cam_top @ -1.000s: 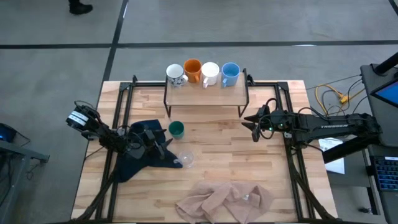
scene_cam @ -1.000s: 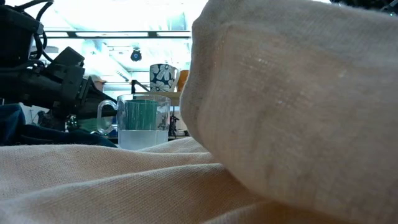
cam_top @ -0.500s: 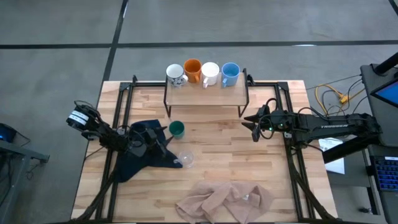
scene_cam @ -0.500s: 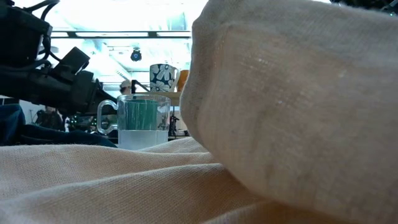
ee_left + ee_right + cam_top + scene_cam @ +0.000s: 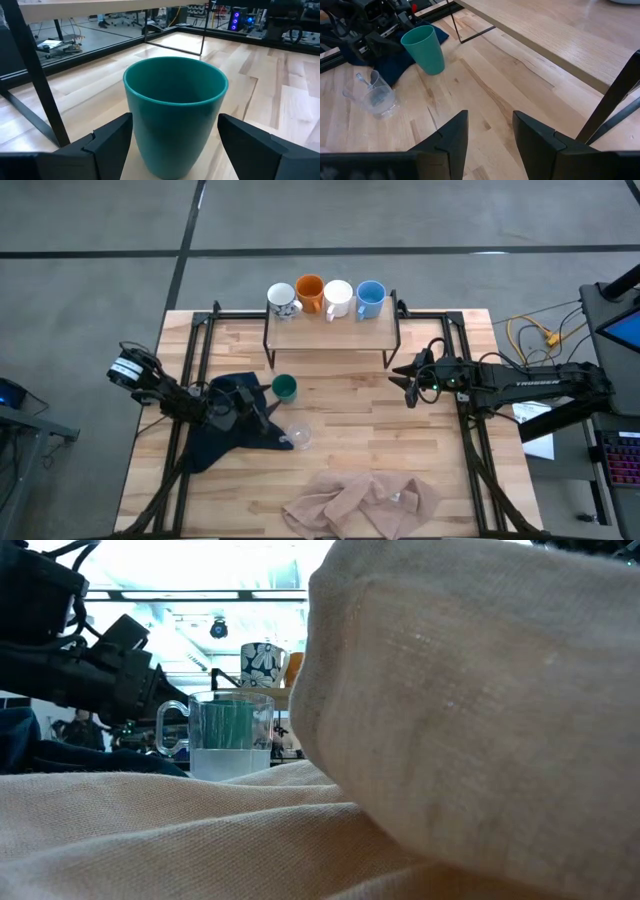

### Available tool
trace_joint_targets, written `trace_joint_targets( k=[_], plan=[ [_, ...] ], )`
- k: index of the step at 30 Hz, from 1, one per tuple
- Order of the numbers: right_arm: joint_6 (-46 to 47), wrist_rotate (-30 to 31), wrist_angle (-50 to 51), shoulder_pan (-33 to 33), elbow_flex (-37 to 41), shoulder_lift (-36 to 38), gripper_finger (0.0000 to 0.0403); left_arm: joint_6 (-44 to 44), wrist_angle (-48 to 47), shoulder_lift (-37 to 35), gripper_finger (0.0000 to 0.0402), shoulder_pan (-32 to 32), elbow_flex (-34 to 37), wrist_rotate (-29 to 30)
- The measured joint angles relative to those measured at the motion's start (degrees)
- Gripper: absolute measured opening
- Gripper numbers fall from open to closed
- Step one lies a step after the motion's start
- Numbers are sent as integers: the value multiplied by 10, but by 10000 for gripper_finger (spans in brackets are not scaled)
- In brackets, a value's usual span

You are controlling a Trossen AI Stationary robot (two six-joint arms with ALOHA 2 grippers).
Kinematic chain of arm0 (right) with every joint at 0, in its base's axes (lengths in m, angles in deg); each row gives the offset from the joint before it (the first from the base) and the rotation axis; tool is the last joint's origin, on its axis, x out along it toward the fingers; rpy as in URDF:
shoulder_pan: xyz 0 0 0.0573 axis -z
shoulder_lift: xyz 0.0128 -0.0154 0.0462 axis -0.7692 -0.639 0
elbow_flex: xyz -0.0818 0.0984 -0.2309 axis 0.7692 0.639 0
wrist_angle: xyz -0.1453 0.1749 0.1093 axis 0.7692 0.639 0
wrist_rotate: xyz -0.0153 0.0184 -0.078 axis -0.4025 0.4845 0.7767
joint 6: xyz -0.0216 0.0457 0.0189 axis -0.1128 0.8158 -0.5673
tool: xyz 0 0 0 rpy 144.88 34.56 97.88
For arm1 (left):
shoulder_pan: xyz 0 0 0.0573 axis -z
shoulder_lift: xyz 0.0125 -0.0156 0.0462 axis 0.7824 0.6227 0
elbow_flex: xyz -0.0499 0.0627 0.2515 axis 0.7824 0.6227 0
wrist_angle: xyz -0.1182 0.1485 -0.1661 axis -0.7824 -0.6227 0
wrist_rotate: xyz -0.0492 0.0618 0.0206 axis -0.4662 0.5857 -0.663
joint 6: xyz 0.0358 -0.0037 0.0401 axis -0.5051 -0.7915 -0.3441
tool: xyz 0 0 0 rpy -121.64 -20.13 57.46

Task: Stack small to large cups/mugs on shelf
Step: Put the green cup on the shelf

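Four mugs stand in a row on the shelf: patterned, orange, white, light blue. A dark green cup stands upright on its base on the table before the shelf. My left gripper, lying low over the dark blue cloth, is open, one finger on either side of the green cup. A clear glass cup stands upright near the cloth's edge. My right gripper hangs open near the shelf's right leg, with nothing between its fingers.
A crumpled beige cloth lies at the near edge and fills most of the low view. Black rails run along the table's left and right sides. Bare wood lies between the green cup and my right gripper.
My left gripper has edged slightly toward the table's right, at the green cup, and stays open. The cups have not moved.
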Motion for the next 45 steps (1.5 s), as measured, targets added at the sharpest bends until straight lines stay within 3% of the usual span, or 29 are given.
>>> trace_joint_targets(
  k=[13, 20, 45],
  plan=[
    [0, 0, 0, 0, 0, 0, 148, -3, -3, 0, 280, -21, -6, -27],
    [0, 0, 0, 0, 0, 0, 148, 0, -60, 0, 280, -31, -29, -52],
    [2, 0, 0, 0, 0, 0, 148, 16, -63, 0, 278, -57, -43, -58]
  ],
)
